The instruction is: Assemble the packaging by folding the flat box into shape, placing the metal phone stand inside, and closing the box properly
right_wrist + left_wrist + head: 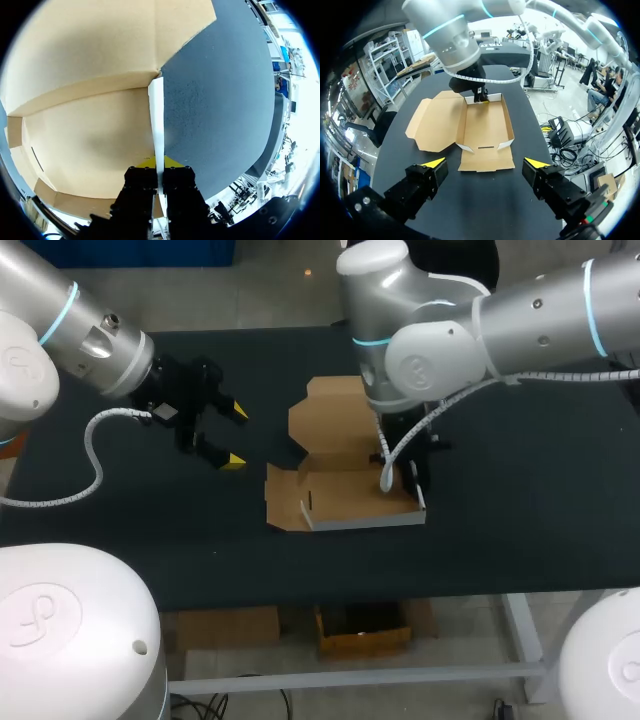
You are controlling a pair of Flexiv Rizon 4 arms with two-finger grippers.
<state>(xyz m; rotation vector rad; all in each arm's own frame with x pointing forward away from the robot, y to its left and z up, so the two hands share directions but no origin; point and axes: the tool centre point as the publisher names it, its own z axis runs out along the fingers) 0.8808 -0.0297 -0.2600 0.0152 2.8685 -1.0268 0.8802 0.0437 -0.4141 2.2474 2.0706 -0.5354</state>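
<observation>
- The left gripper (pixel 486 163) is nearest in its own wrist view. Its fingers are spread wide and released, with nothing between them. The two yellow tips stand short of the box (pixel 485 127), one on each side of its small front flap (pixel 486 159).
- The head view puts this gripper (pixel 225 435) to the left of the box (pixel 345 495), apart from it and above the black table (pixel 500 530).
- The box lies on the table as an open tray with its walls raised. Its small flap lies flat toward the left gripper, and its big lid flap (pixel 330 410) is spread flat beside the tray.
- All three views show the tray floor, plain cardboard, and a slot in its edge next to the small flap.
- The right gripper (pixel 160 164) is at the box's far wall, opposite the small flap. In the head view the right arm (pixel 480 335) and its cable cover most of it.
- The right wrist view settles the grip: both fingers are clenched on that thin upright wall, one inside the tray and one outside over the table.
</observation>
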